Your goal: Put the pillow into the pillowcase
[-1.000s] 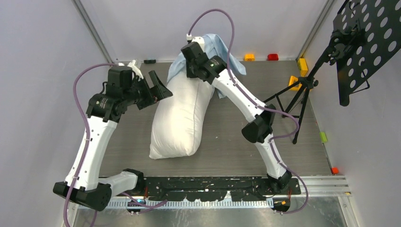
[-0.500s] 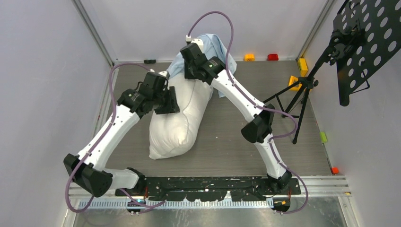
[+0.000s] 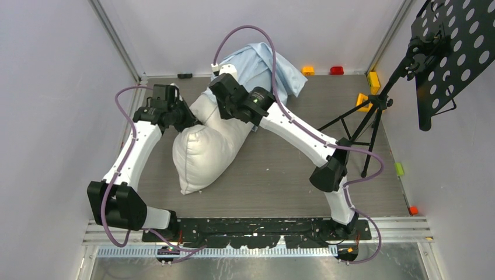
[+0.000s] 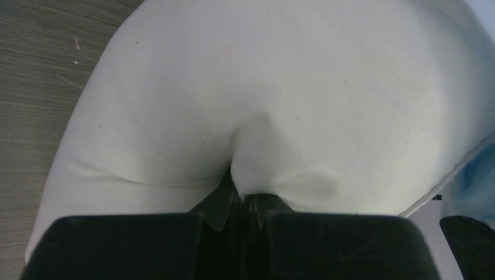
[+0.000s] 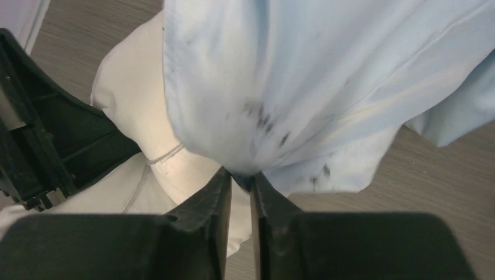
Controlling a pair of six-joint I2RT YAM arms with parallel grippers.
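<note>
Your left jaws clamp a fold of the pillow (image 3: 201, 154), anchoring it on the surface (image 3: 280, 169); your right jaws are opening at the pillowcase (image 3: 245, 61) hem at the pillow's far end.

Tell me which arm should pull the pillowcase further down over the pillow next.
Right. The right gripper is opening at the pillowcase's edge, over the end of the pillow; the left gripper is clamped on the pillow itself, probably better as anchor.

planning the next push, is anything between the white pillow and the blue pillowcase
Nothing visible does: the plump white stuffed pillow meets the light blue fabric pillowcase directly, its hem draped over the pillow's far end.
</note>
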